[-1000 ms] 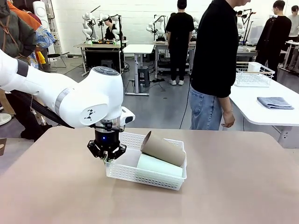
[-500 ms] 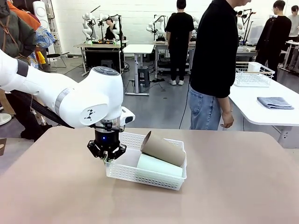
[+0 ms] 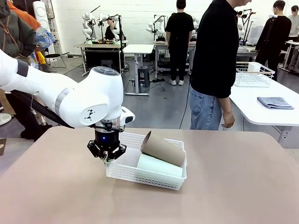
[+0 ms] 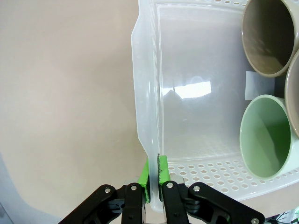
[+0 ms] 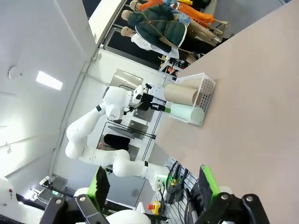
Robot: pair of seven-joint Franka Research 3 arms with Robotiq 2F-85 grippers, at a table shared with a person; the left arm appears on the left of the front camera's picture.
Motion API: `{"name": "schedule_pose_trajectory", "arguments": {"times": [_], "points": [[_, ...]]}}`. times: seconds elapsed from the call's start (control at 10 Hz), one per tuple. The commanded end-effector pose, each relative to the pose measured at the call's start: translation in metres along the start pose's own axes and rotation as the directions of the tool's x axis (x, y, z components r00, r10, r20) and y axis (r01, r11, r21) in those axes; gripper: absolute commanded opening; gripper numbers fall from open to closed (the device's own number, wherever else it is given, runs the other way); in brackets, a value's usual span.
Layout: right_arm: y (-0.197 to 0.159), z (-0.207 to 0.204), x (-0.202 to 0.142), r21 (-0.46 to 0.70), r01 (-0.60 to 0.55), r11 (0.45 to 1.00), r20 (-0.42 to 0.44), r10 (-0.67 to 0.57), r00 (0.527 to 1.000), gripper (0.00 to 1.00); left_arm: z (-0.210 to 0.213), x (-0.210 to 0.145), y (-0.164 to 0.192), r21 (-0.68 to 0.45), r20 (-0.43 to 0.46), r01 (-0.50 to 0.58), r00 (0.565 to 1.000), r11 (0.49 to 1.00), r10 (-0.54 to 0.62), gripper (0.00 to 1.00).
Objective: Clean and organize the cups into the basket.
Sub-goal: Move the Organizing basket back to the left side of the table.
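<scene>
Left gripper, black with green pads, is at the left end of the shallow white perforated plastic basket, which sits mid-table on the tan tabletop. In the left wrist view the gripper has its jaws pinched together on the basket's thin end wall, one green pad each side.

Moving right: three cups are already in the basket, lying on their sides, mouths toward the gripped end. The pale mint green tumbler lies low along the near wall. One tan-brown tumbler rests on top of it and tilts up, its open end poking above the rim. Wrist view shows the green mouth and the brown mouth; a third rim-like edge at the right border is the mouth of a second tan-brown cup.

Handling, my read: the basket is light, thin-walled and flexy, so a one-corner pinch will twist it. Drag or slide it rather than lift. Cups look rigid and smooth and will roll, the top brown one most likely.

Far right: right gripper is parked well away from the basket, jaws wide apart, holding nothing.
</scene>
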State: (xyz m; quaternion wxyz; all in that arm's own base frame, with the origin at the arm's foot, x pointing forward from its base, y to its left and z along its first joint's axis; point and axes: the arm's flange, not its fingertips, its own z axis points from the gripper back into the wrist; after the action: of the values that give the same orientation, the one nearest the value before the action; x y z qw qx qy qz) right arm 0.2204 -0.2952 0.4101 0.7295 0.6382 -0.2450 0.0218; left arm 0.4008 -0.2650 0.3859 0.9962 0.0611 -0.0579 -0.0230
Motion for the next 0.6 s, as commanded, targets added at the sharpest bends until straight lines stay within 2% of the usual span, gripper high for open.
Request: {"name": "schedule_pose_trajectory", "arguments": {"times": [0.0, 0.3, 0.4, 0.5], "points": [[0.000, -0.010, 0.000, -0.002, 0.016, 1.000, -0.007, -0.016, 1.000, 1.00, 0.001, 0.000, 0.002, 0.005, 0.010, 0.004, 1.000, 1.000, -0.004, 0.00], [0.000, -0.010, 0.000, -0.002, 0.016, 1.000, -0.007, -0.016, 1.000, 1.00, 0.001, 0.000, 0.002, 0.005, 0.010, 0.004, 1.000, 1.000, -0.004, 0.00], [0.000, -0.010, 0.000, -0.002, 0.016, 1.000, -0.007, -0.016, 1.000, 1.00, 0.000, 0.000, 0.000, 0.000, 0.000, 0.000, 1.000, 1.000, 0.000, 0.06], [0.000, -0.010, 0.000, -0.002, 0.016, 1.000, -0.007, -0.016, 1.000, 1.00, -0.016, 0.006, 0.028, -0.008, -0.015, -0.014, 1.000, 1.000, 0.014, 0.06]]}}
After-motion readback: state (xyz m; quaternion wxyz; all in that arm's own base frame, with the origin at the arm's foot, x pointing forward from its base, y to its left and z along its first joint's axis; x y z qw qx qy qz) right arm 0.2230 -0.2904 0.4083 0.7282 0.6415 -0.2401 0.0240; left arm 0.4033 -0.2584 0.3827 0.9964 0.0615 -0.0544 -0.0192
